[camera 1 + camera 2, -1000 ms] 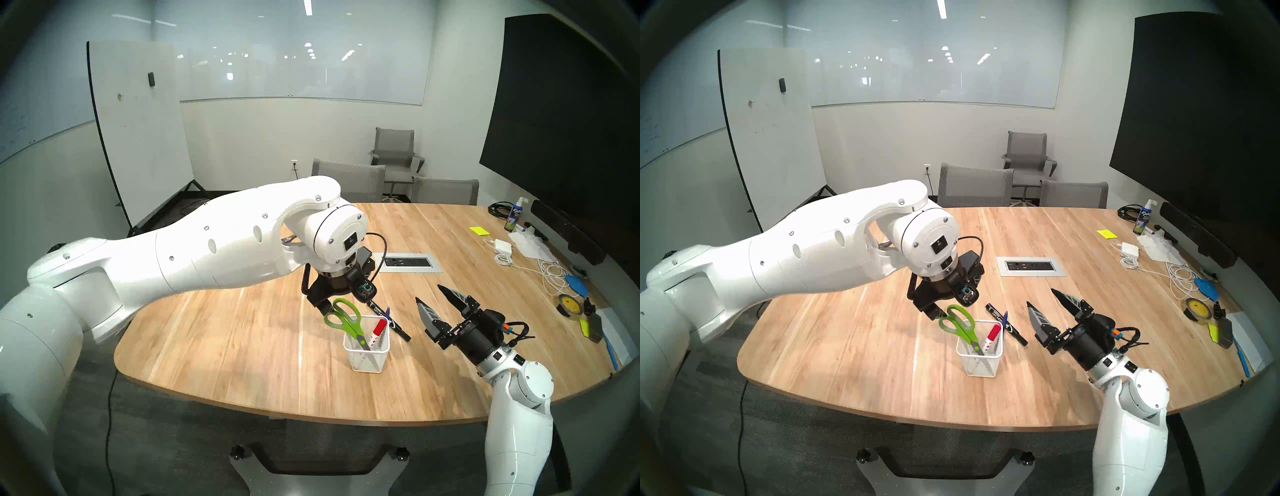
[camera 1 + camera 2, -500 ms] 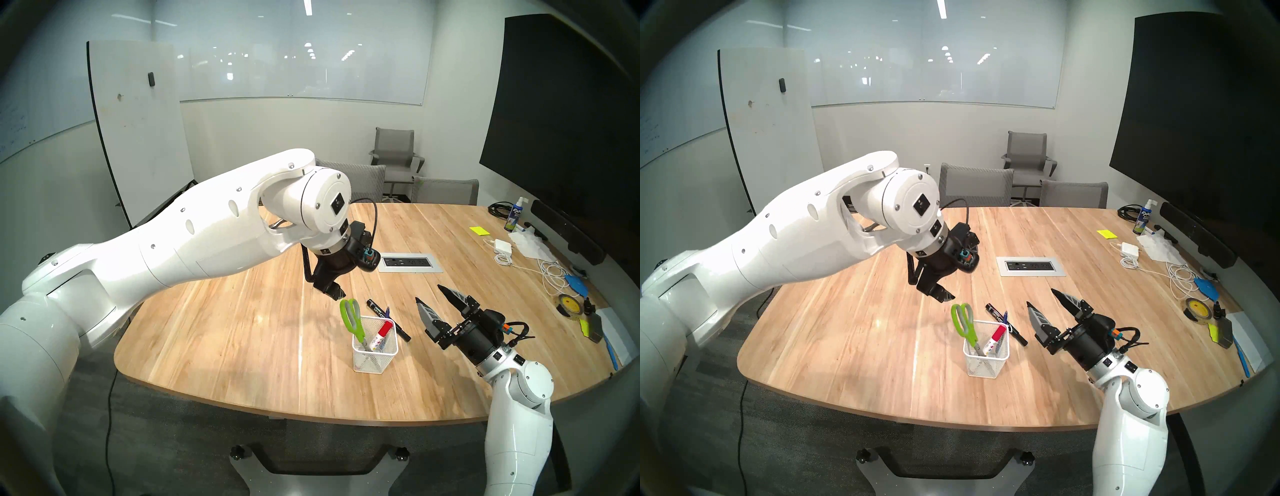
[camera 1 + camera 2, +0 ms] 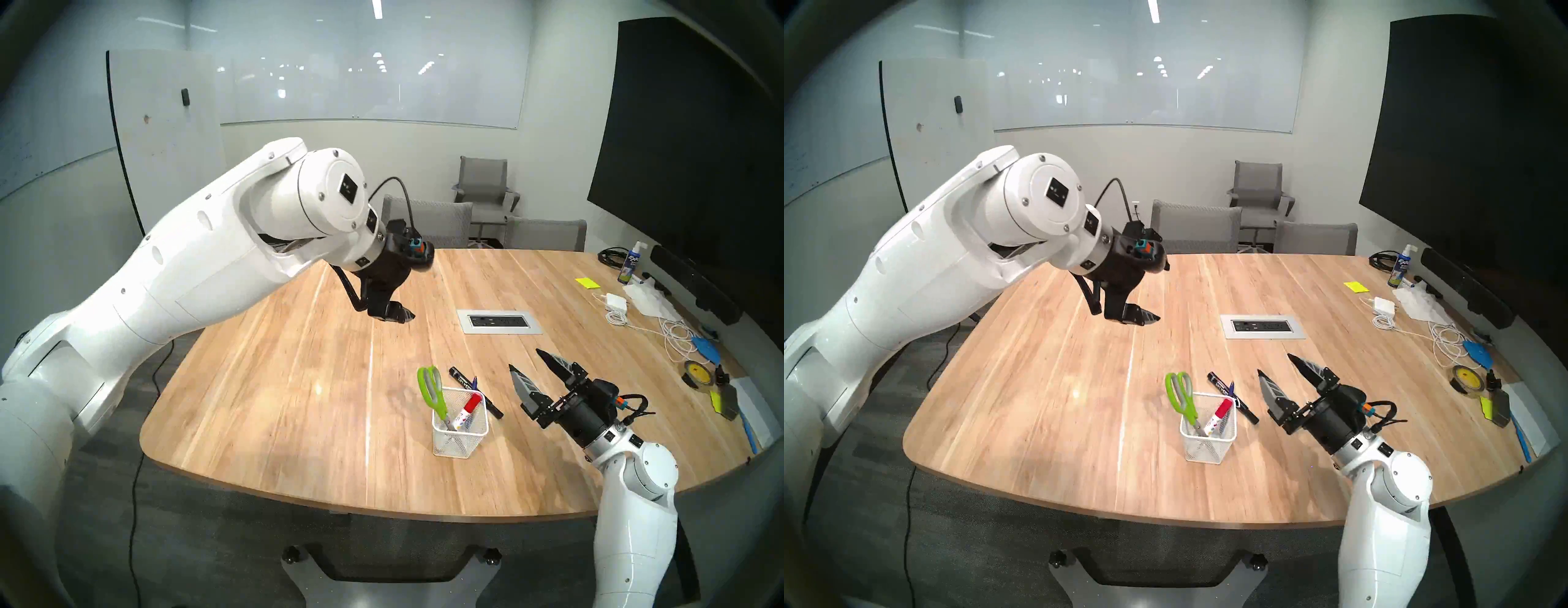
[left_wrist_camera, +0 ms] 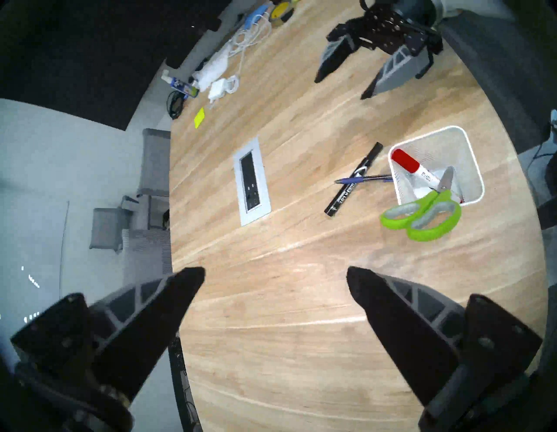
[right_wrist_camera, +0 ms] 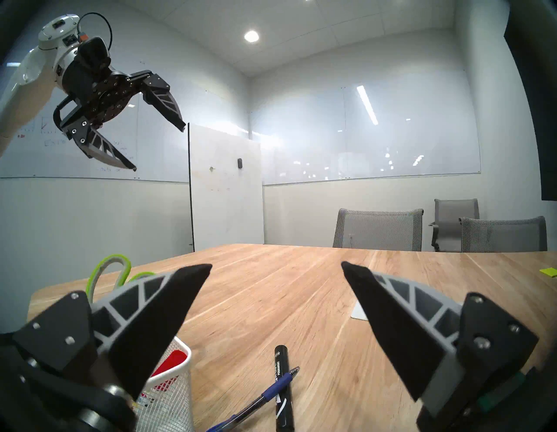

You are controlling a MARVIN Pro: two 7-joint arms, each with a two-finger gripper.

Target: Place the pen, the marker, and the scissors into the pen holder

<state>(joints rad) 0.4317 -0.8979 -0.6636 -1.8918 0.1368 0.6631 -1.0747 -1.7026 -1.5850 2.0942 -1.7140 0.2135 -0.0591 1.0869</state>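
The white mesh pen holder [image 3: 460, 439] [image 3: 1208, 446] [image 4: 470, 163] stands near the table's front middle. In it are the green-handled scissors [image 3: 430, 386] [image 4: 422, 217], blades down, and a red-capped marker [image 3: 469, 407]. Just behind it a black marker [image 3: 460, 378] [image 5: 281, 389] lies flat on the wood, and the blue pen [image 3: 474, 382] [image 4: 367, 178] lies across it. My left gripper [image 3: 399, 314] [image 5: 159, 149] hangs open and empty, high above the table and far back-left of the holder. My right gripper [image 3: 525, 358] [image 5: 275, 265] is open and empty, low, right of the holder.
A grey outlet panel [image 3: 500, 321] is set into the table's middle. Cables, a charger [image 3: 615, 301], a spray bottle [image 3: 630, 265], a tape roll [image 3: 695, 373] and papers crowd the right edge. Grey chairs [image 3: 428, 220] stand at the far side.
My left gripper rose from beside the scissors' handles and drew back to the left. The holder slid slightly right and the scissors stood more upright. The right arm stayed still.
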